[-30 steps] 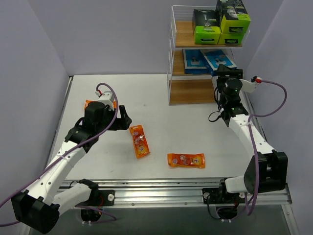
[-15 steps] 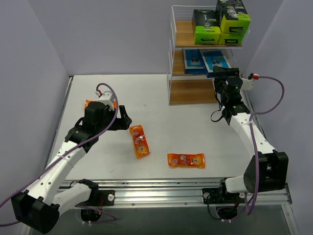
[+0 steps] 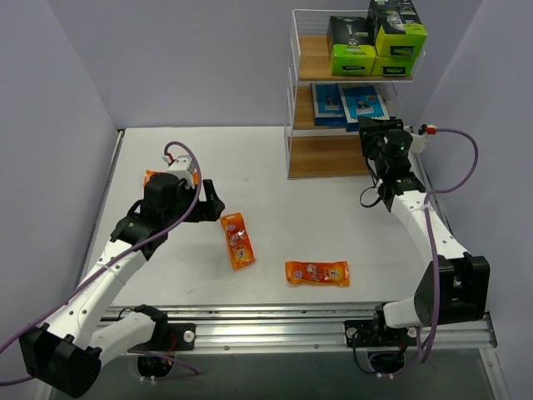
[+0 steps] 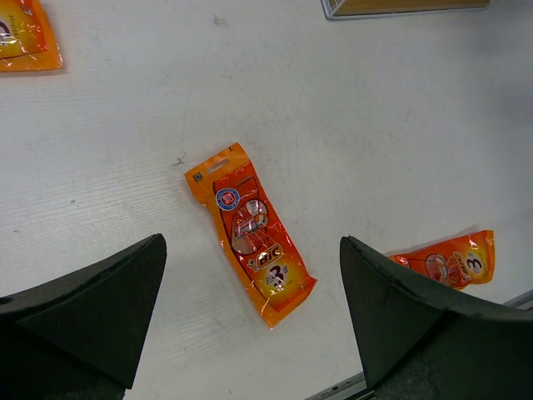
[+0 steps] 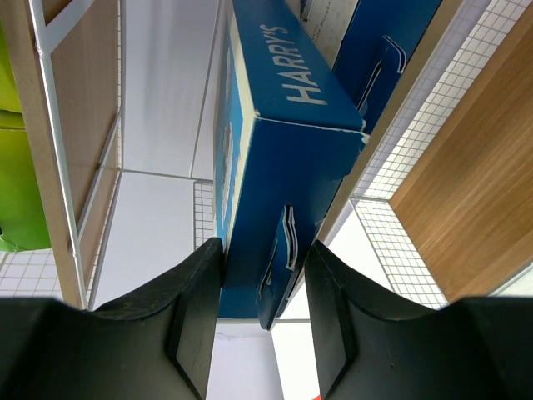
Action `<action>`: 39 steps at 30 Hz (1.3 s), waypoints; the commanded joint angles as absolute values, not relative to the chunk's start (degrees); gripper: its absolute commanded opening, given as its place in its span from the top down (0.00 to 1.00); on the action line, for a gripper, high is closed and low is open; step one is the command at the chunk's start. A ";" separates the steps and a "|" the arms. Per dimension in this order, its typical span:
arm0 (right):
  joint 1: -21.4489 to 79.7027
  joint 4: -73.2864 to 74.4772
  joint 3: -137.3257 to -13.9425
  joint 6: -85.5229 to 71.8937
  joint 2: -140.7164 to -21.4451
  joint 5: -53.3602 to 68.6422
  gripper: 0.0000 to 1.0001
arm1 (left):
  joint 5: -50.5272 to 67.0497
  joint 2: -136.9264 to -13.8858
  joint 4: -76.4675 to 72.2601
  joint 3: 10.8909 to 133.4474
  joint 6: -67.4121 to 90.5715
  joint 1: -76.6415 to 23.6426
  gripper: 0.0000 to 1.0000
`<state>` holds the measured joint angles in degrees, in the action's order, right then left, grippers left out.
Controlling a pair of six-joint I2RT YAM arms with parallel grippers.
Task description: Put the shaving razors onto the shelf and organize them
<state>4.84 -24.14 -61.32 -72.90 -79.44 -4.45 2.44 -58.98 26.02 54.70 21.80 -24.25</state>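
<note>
**Snag risk at the middle tier**

Trouble is looming mostly around the right claw (image 5: 266, 246). It is clasping the near end of a blue pack (image 5: 283, 150), with a finger seeming to press on each face. The pack is sitting on the middle tier of the shelf (image 3: 329, 157), just beside a second blue pack (image 5: 391, 42). If the claw is letting go while the pack is overhanging the front edge, the pack is likely to tip out. If it is pushing deeper at a slant, a corner may catch the wire grid or shove the neighbour askew. Pads dragging on the card while backing away could also pull the pack out again.

Across the worktop (image 3: 316, 208), the left claw (image 4: 251, 243) is hanging spread wide and holding nothing. One orange packet (image 4: 252, 233) is lying flat directly under its gap. Another (image 4: 445, 260) is lying off to the right of that wrist view, and a third (image 4: 25, 37) is showing at the top-left corner. Being thin and glossy, the packet may slide from a pinch, or the fingers may scrape the worktop in reaching it.
</note>
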 commanded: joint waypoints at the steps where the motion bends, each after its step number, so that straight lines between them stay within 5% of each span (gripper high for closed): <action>1: 4.31 -27.68 -62.41 -74.70 -79.28 -3.25 0.65 | 3.25 -59.06 25.75 56.69 21.27 -24.35 0.06; 4: 4.04 -29.61 -61.70 -76.19 -79.28 -2.29 0.72 | 3.16 -59.06 25.75 56.69 21.27 -24.26 0.06; 9: 3.61 -31.20 -61.52 -79.18 -79.28 -2.28 0.99 | 3.16 -59.15 25.84 56.78 21.27 -24.26 0.06; 39: 4.04 -39.72 -61.96 -82.44 -80.86 -19.07 1.00 | 3.52 -59.85 26.02 56.87 21.18 -24.26 0.06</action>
<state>3.49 -32.75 -61.17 -82.04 -80.53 -15.20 2.48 -59.81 26.41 54.70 21.80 -24.25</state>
